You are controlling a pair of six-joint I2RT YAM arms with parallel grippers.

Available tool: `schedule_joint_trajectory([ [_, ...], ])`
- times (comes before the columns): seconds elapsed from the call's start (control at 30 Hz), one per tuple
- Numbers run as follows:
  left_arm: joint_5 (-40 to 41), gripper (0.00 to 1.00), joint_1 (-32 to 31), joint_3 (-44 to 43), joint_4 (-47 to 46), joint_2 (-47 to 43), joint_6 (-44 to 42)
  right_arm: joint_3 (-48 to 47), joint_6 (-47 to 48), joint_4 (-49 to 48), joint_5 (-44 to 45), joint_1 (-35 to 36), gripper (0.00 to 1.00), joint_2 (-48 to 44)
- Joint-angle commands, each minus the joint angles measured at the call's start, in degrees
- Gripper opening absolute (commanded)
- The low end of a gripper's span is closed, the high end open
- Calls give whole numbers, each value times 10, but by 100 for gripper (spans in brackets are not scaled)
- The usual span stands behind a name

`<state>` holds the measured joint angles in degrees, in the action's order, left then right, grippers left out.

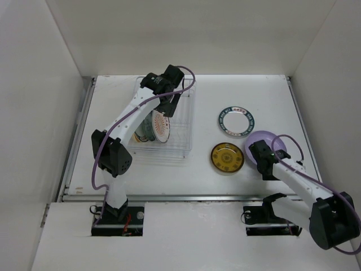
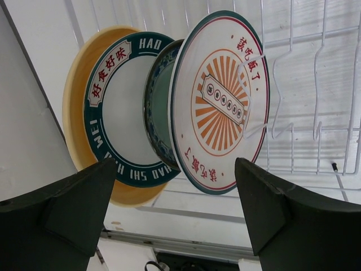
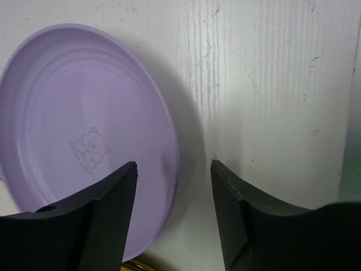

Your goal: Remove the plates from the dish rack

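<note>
Count, plates in dish rack [image 1: 181, 141]: 4 (pale yellow plate [image 2: 73, 113], green-rimmed plate [image 2: 124, 113], teal plate [image 2: 155, 107], red-marked plate [image 2: 217, 96]).
On table [image 1: 214, 90]: 3 (dark-ringed plate [image 1: 236, 122], gold-brown plate [image 1: 227, 157], lavender plate [image 1: 269, 140]).
Total plates: 7. Racks: 1.

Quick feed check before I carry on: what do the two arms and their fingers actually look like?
The left arm and right arm match: white tubular links, bulky black joint housings, and a purple cable trailing along each. The left gripper and right gripper carry matte, near-black fingers, wedge-shaped and unmarked.
</note>
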<state>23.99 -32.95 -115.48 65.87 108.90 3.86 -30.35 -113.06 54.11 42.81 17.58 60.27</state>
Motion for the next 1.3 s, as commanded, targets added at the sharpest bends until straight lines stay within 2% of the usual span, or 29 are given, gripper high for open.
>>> schedule_joint_trajectory([
  [0.0, -1, 84, -1, 0, 9, -22, -11, -29, -177, 34, 11, -4, 61, -16],
  [0.1, -1, 84, -1, 6, 9, -27, -11, -58, -152, 66, 52, -4, 65, -23],
  [0.2, -8, 78, -1, 12, 9, -33, -18, -119, -118, 123, 80, -4, 69, -23],
  [0.23, -16, 75, -1, 12, 9, -33, -25, -147, -110, 144, 96, -4, 69, -23],
  [0.27, -16, 67, -1, 12, 9, -33, -31, -160, -103, 155, 103, -4, 69, -23],
  [0.33, -31, 57, -1, 12, 22, -25, -32, -181, -86, 170, 111, -4, 71, -28],
  [0.4, -36, 52, -6, 12, 27, -18, -43, -203, -49, 164, 119, -4, 71, -44],
  [0.5, 14, 52, -18, 12, 34, 10, -33, -210, 12, 120, 125, -4, 71, -74],
  [0.53, 63, 55, -18, -3, 45, 18, -23, -210, 55, 108, 125, -4, 71, -83],
  [0.6, 95, 61, -18, -9, 51, 32, -16, -210, 103, 59, 140, 7, 71, -108],
  [0.67, 109, 66, -18, -9, 45, 39, -10, -210, 252, -5, 140, 7, 71, -123],
  [0.7, 109, 68, -18, -9, 45, 44, -10, -210, 353, -68, 128, 14, 71, -134],
  [0.8, 85, 67, -11, -9, 45, 63, -10, -210, 458, -131, 80, 19, 72, -141],
  [0.93, 24, 44, 4, -14, 67, 77, -10, -230, 553, -175, -1, 25, 72, -147],
  [0.97, 12, 27, 10, -14, 67, 77, -10, -235, 566, -181, -17, 25, 72, -153],
  [1.03, -3, 7, 16, -14, 73, 77, -10, -235, 592, -189, -53, 25, 72, -159],
  [1.07, -3, 0, 16, -14, 73, 69, -10, -241, 592, -195, -62, 25, 72, -165],
  [1.2, 8, 0, 16, -60, 86, 35, -4, -247, 605, -200, -81, 25, 72, -179],
  [1.27, 8, 0, 16, -116, 108, 23, -4, -247, 627, -207, -104, 30, 72, -185],
])
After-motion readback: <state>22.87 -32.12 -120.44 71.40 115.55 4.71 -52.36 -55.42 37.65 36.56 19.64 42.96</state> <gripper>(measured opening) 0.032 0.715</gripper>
